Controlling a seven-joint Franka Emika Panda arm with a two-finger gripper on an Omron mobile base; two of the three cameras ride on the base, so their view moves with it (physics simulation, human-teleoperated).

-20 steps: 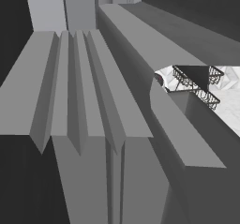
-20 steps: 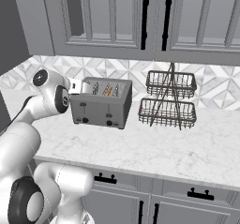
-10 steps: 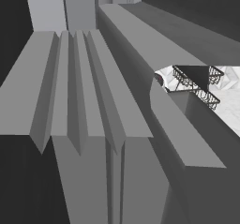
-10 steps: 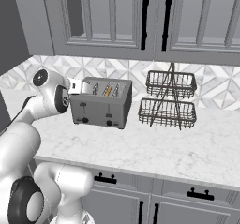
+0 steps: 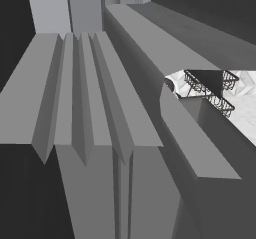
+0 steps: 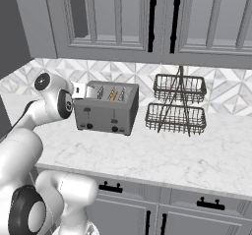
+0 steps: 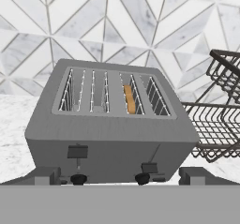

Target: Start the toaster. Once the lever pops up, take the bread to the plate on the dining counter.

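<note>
Grey metal toaster [image 7: 110, 124] sits on the marble tabletop [image 6: 162, 153] just in front of your gripper [image 7: 119, 177], whose jaws stand wide apart and hold nothing; the bread [image 7: 129, 99] stands sunk in a right-hand slot, only its tan edge showing. You appear to be past the first step, waiting for the toaster's lever to pop up. The right lever [image 7: 149, 168] looks lower than the left lever [image 7: 77, 151], so your next move likely means waiting for the bread-side lever to pop up, then taking the bread.
</note>
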